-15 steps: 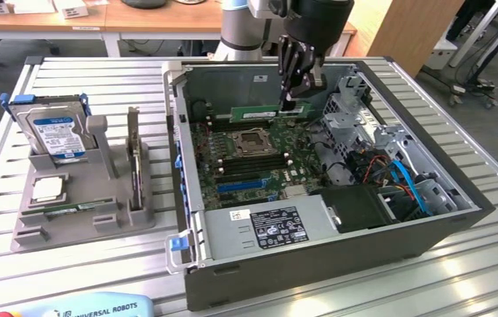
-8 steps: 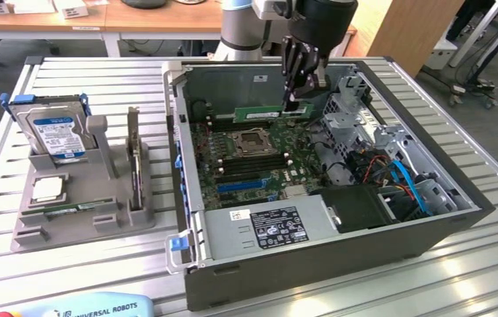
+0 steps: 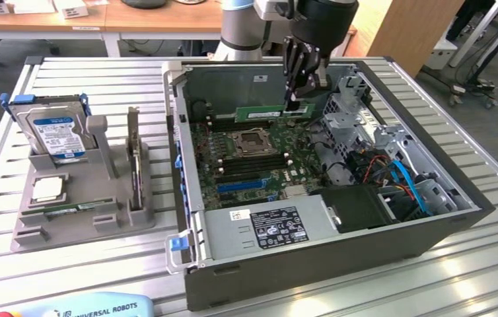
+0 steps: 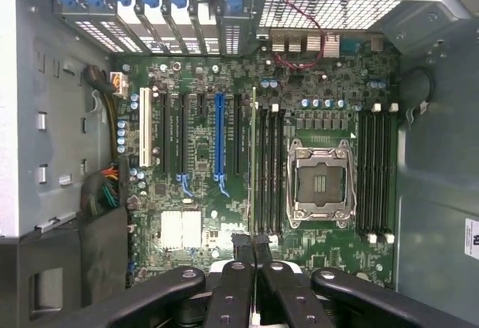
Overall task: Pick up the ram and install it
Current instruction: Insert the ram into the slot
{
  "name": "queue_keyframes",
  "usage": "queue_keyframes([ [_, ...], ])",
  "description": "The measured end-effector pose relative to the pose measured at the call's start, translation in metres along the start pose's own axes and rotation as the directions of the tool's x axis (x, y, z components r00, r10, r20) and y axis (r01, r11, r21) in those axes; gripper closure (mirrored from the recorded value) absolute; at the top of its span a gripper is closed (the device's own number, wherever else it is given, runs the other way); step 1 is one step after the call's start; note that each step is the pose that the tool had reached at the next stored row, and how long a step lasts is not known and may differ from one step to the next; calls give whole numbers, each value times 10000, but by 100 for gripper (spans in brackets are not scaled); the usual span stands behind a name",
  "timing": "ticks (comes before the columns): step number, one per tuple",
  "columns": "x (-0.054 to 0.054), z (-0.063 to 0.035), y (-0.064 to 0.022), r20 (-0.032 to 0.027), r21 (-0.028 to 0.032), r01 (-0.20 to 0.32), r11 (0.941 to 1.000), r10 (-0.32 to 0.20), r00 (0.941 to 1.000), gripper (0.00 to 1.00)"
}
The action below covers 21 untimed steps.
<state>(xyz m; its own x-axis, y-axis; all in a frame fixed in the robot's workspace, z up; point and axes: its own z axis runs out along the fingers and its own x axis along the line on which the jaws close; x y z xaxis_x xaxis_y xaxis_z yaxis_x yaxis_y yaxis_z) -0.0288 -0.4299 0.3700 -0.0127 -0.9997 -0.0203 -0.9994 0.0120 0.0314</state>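
While the long, thin green circuit-board ram stick [image 3: 267, 111] hangs gripped near one end in the narrowly closed jaws, we judge the pick-up done and the install step in hand. In the exterior view we see the stick held level and clear above the green motherboard [image 3: 231, 168]. It is inside the open grey metal computer case [image 3: 258, 277], which stands on the slatted metal desk [image 3: 469, 264]. It hovers apart from the board, beyond the square silver processor socket [image 3: 251, 140].

In the wrist view we look down past the jaws. There the ram [image 4: 253, 163] shows edge-on as a thin line parallel to the bank of long black memory slots [image 4: 269, 171] beside the socket [image 4: 322, 186]. It seems to sit at the bank's outer edge, though we cannot tell which slot lies under it.

As we see it, seating calls for centring the edge over one slot, keeping it parallel, and lowering it straight. Because the grip is off-centre, the free end may tip.
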Motion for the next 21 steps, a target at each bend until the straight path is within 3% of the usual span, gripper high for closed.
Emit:
queue_keyframes([
  [9,-85,32,-1,3,1,-45,10000,45,10000,88],
  [21,-96,215,-5,5,6,-174,9998,174,9998,88],
])
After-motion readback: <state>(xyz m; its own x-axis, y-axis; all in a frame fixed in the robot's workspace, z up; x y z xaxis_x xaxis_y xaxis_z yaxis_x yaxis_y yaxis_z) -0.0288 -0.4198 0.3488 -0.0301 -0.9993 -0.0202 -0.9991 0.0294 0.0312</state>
